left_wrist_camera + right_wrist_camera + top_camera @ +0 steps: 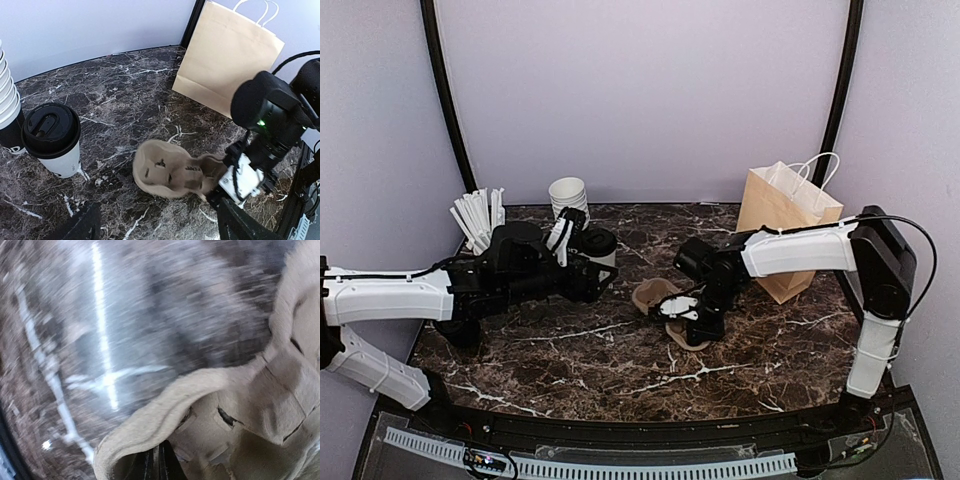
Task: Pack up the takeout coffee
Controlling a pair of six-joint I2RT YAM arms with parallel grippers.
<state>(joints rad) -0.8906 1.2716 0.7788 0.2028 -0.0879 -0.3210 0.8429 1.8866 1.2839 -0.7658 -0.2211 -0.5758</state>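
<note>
One takeout coffee cup (52, 137), white with a black lid, stands on the marble table; in the top view (599, 244) it is just beyond my left gripper. My left gripper (159, 222) is open and empty, and in the top view (603, 278) it hovers near the cup. A brown pulp cup carrier (170, 170) lies mid-table. My right gripper (688, 312) is shut on the carrier's right end; in the right wrist view my right gripper (159, 465) sits under the carrier's rim (165, 405). The brown paper bag (783, 228) stands upright at back right.
A stack of lidless white cups (568, 194) and a cup of white sticks (477, 218) stand at back left. A dark-bottomed object (10, 137) sits under the stack's edge in the left wrist view. The right arm (272, 115) reaches in front of the bag.
</note>
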